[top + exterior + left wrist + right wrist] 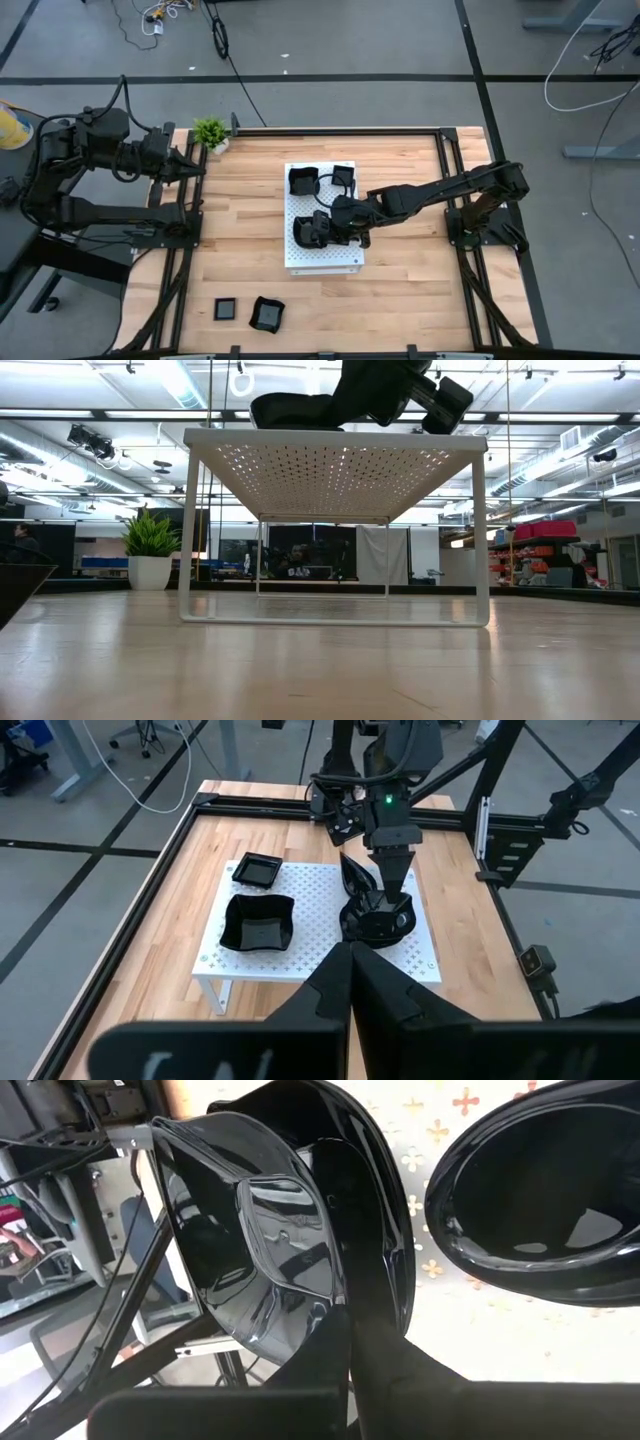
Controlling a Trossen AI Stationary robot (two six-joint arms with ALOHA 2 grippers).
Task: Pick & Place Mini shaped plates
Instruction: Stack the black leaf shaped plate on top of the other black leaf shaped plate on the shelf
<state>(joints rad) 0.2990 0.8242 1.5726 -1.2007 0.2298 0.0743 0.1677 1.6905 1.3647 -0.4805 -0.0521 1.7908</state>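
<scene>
High view puts my right tool (335, 214) over the middle of the white perforated board (350, 257), which stands mid-worktop, and my left tool (197, 166) parked near the worktop's far left corner beside the small potted plant (210, 131). On the board I count a wavy-edged plate (303, 181) and a small square plate (343, 176) along its far edge, plus a rounded plate (308, 230) toward its left edge; two more plates, a flat square one (226, 309) and a wavy one (267, 314), lie on the worktop by its near edge, left of centre. Low view shows the board raised on legs, with a dark plate (290, 409) on top. Left wrist view shows my left tool clenched on nothing, and my right arm reaching down at the board. Right wrist view shows my right tool clenched on the rim of a glossy tilted plate (270, 1230), lifted beside the rounded one. I judge the job partway: one plate in hand, others unmoved.
</scene>
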